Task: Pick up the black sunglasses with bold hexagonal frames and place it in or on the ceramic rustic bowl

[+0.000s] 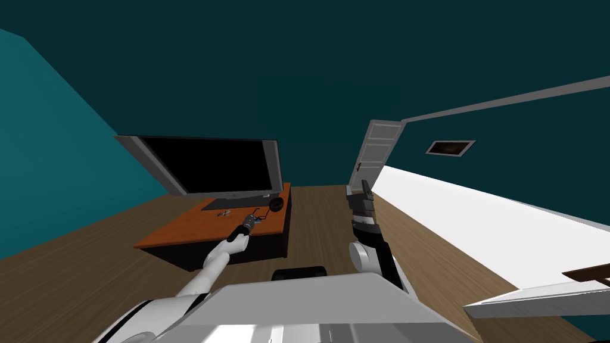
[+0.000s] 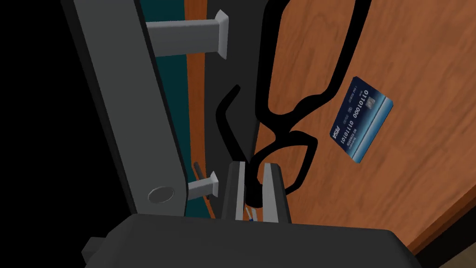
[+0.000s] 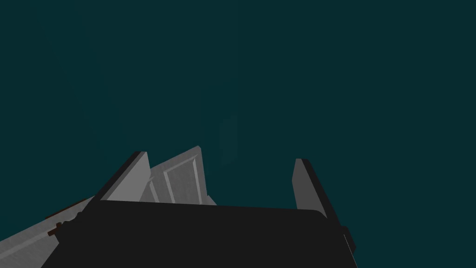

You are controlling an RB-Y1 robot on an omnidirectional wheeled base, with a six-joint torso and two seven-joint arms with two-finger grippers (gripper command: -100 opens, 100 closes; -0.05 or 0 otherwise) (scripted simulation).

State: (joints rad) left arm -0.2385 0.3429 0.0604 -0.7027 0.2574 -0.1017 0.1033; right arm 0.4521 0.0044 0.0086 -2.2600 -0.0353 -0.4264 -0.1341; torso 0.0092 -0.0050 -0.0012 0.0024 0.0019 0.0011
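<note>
left claw [image 2: 254, 164]: blades drawn close together, pinching a thin black bar of the sunglasses [image 2: 282, 122] between them. the pinched bar runs down between the blade tips towards the claw body. the rest of the black frame fans out ahead of the claw, with one lens ring just past the blade tips and the larger ring further out. a curved temple arm sticks out to one side of the blades. whether the frame touches the surface [image 2: 418, 70] or hangs just above it, cannot tell.

surface is orange-brown wood grain. a blue card [image 2: 361, 119] with white digits lies flat on it, beyond the claw and just beside the far lens ring, not touching it.

on the other side of the claw: grey frame of the television [image 2: 116, 93] and its stand feet.

head view: dark bowl [image 1: 276, 203] sits on the same surface, past the left claw, near it.

right claw [image 3: 218, 159]: blades spread wide, nothing between them, arm raised well apart from the surface.
</note>
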